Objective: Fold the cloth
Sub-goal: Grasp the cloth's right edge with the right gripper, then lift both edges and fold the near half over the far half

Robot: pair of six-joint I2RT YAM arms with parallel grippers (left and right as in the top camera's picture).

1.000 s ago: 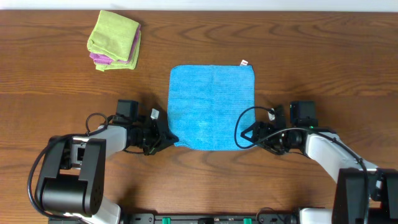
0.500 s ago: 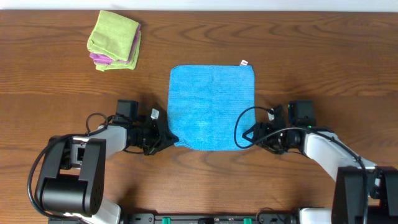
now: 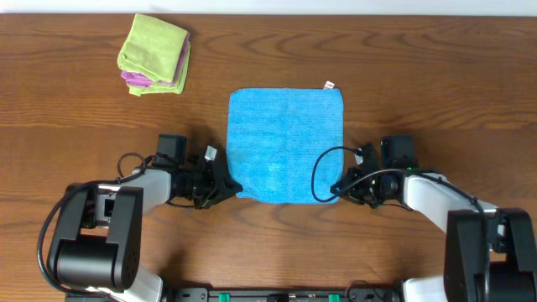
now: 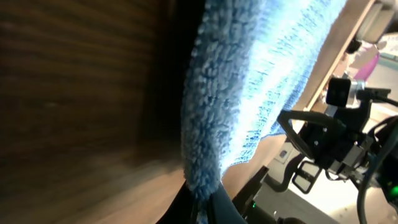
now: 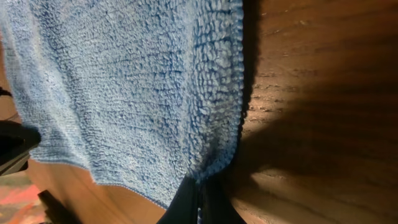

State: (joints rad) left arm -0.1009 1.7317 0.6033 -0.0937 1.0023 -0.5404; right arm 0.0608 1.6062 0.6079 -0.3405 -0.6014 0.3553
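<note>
The cloth point(image 3: 287, 143) is lying flat (nothing folded yet) while the left gripper point(image 3: 233, 188) and right gripper point(image 3: 334, 190) are pinching its near corners.

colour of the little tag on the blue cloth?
White. The tag sits at a corner of the cloth, best seen in the overhead view.

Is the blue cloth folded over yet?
No: the overhead view shows the cloth lying flat as one open square, its white tag showing at the far right corner.
</note>
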